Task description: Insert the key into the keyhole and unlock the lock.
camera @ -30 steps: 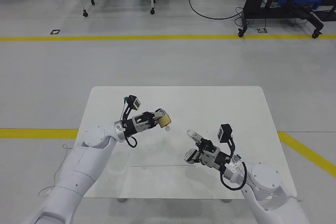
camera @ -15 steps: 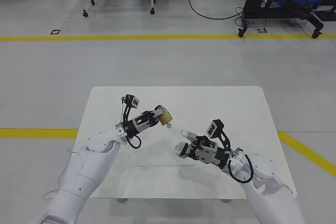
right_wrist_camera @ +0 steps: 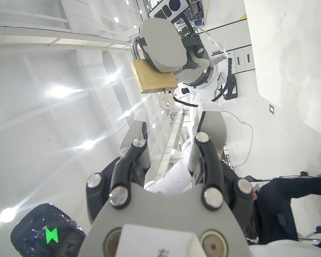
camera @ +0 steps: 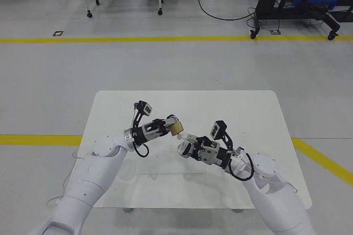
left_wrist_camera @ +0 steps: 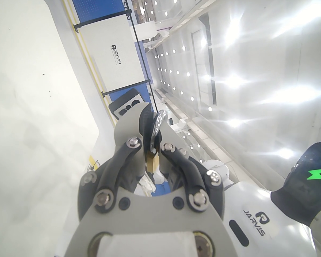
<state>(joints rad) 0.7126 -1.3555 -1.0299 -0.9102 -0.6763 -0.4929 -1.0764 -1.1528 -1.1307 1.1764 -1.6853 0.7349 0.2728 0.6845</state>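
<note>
Left pincer (left_wrist_camera: 153, 128) clamped on lock (right_wrist_camera: 153, 77) above bench (camera: 241, 111), key (right_wrist_camera: 166, 101) seated in it, right pincer (right_wrist_camera: 174, 124) apart just short of key; risk: off-centre close knocks key out or twists lock in grip.

Dark lettering stands on the white panel (left_wrist_camera: 113, 57).
</note>
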